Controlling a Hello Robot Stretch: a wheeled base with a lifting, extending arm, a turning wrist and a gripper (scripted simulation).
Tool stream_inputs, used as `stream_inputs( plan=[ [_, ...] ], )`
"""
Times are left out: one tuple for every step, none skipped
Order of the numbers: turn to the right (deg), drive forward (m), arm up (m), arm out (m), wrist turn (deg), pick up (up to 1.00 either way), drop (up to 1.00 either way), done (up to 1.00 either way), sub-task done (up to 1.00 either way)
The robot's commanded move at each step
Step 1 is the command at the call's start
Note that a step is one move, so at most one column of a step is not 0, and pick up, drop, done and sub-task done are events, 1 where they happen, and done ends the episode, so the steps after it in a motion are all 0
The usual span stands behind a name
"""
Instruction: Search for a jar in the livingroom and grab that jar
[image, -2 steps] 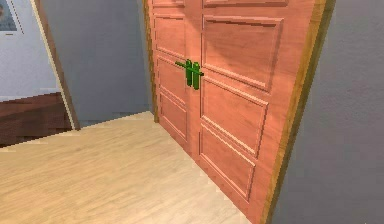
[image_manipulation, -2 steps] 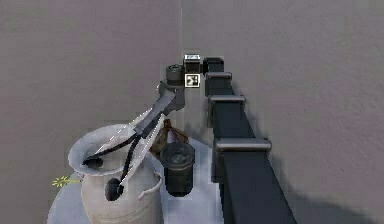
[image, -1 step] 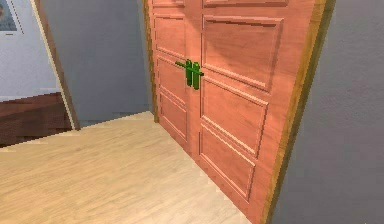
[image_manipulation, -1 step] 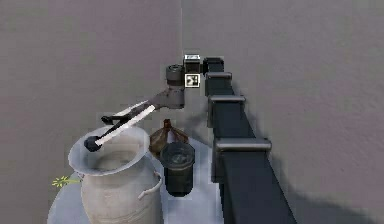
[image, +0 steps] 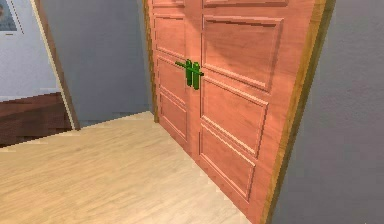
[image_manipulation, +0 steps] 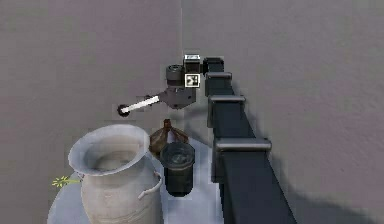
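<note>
The jar (image_manipulation: 180, 166) is a dark, squat cylinder with a flat lid, standing on the pale, smooth tabletop (image_manipulation: 203, 160) just left of my dark square arm (image_manipulation: 240, 140). Behind it, touching or nearly so, is a brown cone-shaped thing (image_manipulation: 163, 134). To its left stands a wide-mouthed, round-bellied white vase (image_manipulation: 112, 178) with a matte look. My gripper (image_manipulation: 128, 108) hangs above them, its thin fingers against bare grey wall, holding nothing. Ahead is a panelled wooden double door (image: 225, 90) with green handles (image: 190, 73), and a light plank floor (image: 100, 170).
</note>
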Motion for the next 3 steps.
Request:
stream_inputs(
  plan=[
    [0.0,0.00,0.00,0.00,27.0,0.00,0.00,0.00,0.00],
    [0.0,0.00,-0.26,0.00,0.0,0.00,0.00,0.00,0.00],
    [0.0,0.00,0.00,0.00,0.0,1.00,0.00,0.00,0.00]
  ],
)
